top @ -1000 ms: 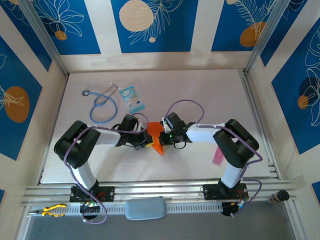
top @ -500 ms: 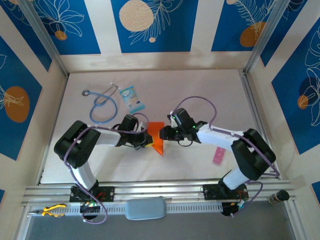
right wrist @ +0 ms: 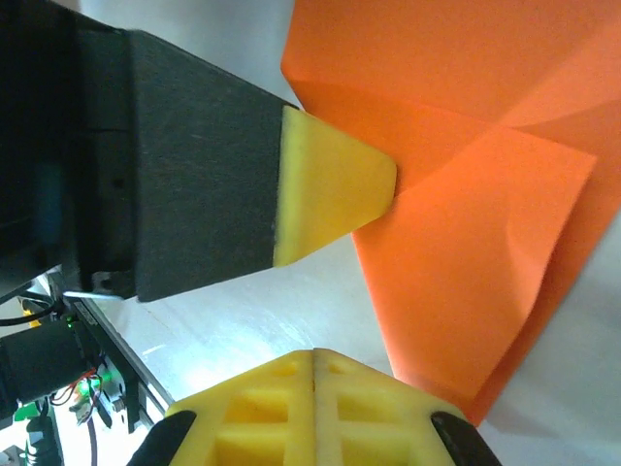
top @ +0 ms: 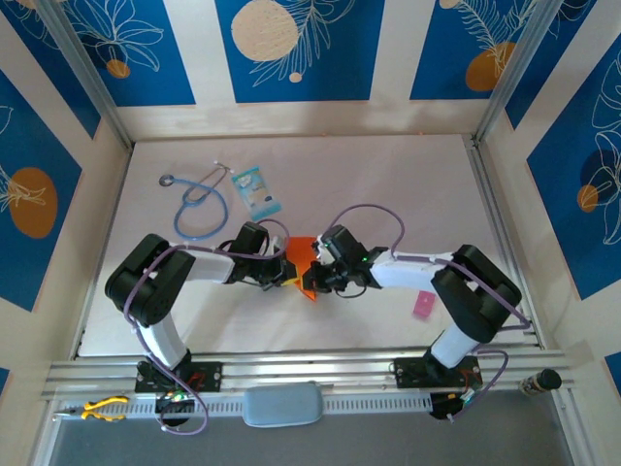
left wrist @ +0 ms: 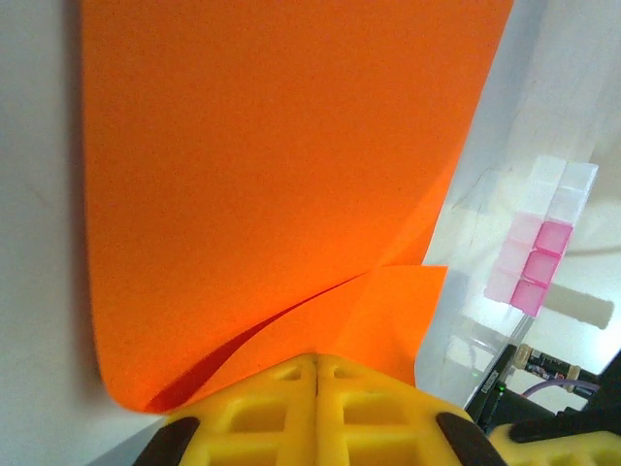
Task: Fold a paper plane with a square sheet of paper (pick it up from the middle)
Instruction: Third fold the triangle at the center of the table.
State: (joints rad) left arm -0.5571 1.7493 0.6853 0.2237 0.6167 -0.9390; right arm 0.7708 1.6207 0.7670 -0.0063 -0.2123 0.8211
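Jaws both shut: left jaws pinch the part-folded square sheet of paper [left wrist: 272, 165] on the worktop [top: 388, 184], right jaws sit at its edge. Featherlight, floppy stuff, so I'd grip the doubled layers near the middle.

The square sheet of paper [top: 302, 264] is bright orange, plain, and already partly folded: one flap is doubled over along a diagonal crease, layers lifting a bit, lying roughly mid-table [top: 388, 175] with one sharp corner pointing toward the near edge
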